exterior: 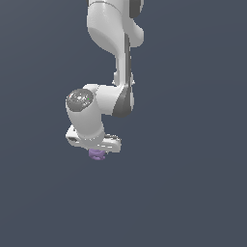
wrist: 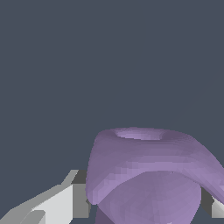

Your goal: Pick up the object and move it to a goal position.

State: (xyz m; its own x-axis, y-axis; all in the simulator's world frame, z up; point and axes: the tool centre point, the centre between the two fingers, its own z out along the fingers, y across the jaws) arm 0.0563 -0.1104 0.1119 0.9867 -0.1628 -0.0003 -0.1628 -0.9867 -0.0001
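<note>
Exterior view, plain slate-grey surround, gripper [exterior: 98,150] seemingly clasping purple object [exterior: 97,154]

Glossy white arm [exterior: 113,29] w/ dark grey joint seams, round grey cap.

The light is soft and even, not very bright. The background is one flat dark blue-gray with no shadows on it. The white arm [exterior: 108,99] has a gentle shine on its round gray cap and darker shading on its underside. Nothing is blurry. Between the fingers [wrist: 65,201], the purple object [wrist: 144,175] looks blocky, with small flat patches and jagged edges.
</note>
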